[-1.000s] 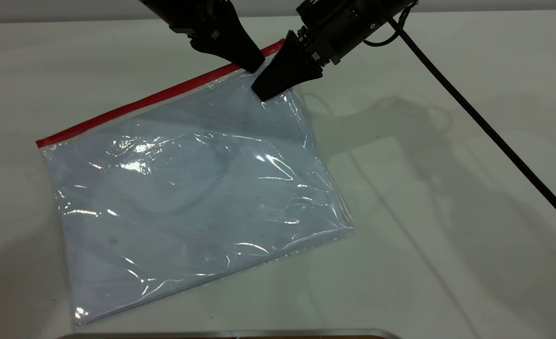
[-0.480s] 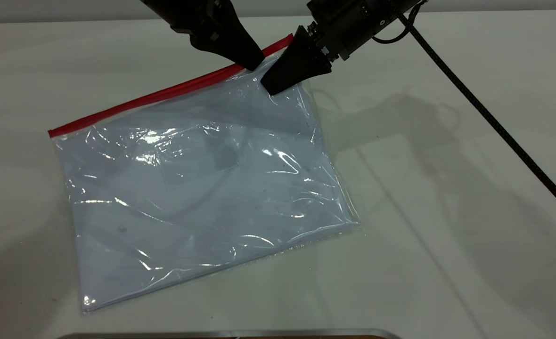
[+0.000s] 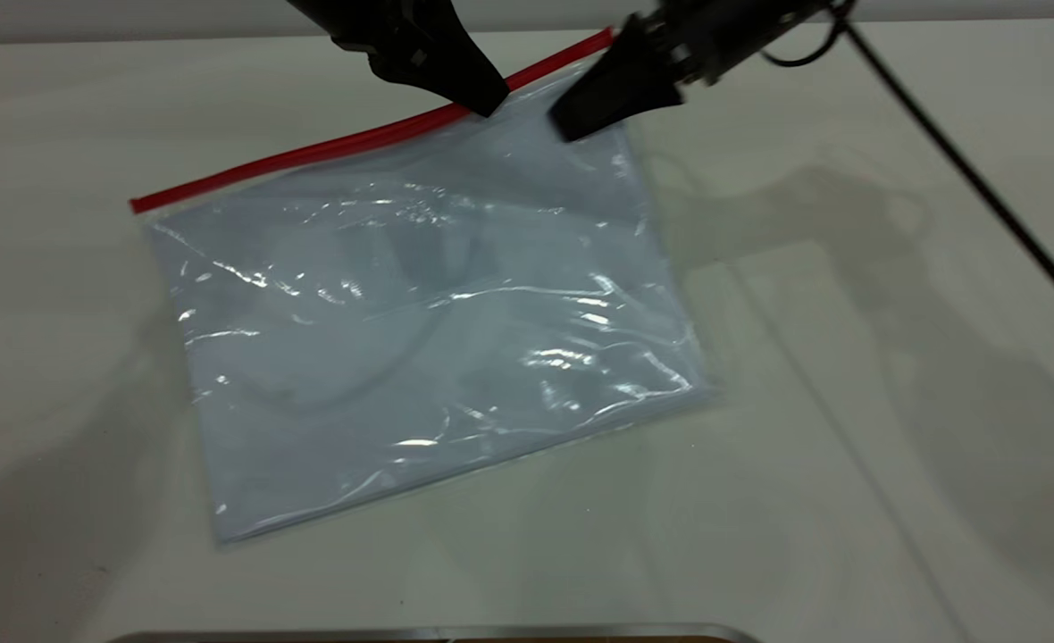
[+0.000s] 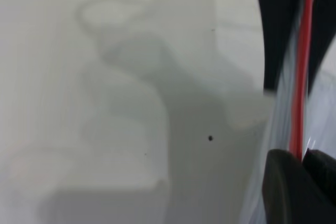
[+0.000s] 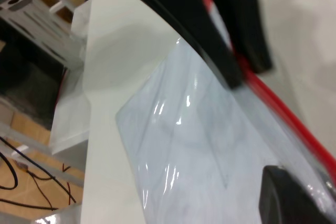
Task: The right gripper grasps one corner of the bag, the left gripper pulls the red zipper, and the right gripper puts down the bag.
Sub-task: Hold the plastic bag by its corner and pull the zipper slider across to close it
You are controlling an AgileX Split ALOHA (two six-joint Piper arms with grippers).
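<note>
The bag (image 3: 420,321) is a clear pouch with white papers, lying mostly flat on the white table (image 3: 849,446). The red zipper (image 3: 313,152) runs along its far edge. My left gripper (image 3: 489,105) is shut on the red strip, which passes between its jaws in the left wrist view (image 4: 300,77); the slider tab is hidden. My right gripper (image 3: 570,128) is shut on the corner of the bag (image 3: 610,37), where the red strip ends, and holds it slightly raised. The bag (image 5: 184,145) and the red strip (image 5: 273,98) also show in the right wrist view.
The right arm's black braided cable (image 3: 965,170) trails across the table's right side. A metal edge (image 3: 438,632) lies along the near side. In the right wrist view, the table's edge (image 5: 89,103) drops off to shelving and loose cables (image 5: 31,177).
My right gripper has moved right and farther back, still holding; my left has closed, almost in place. The bag has slid with the right gripper to the right and turned a little.
</note>
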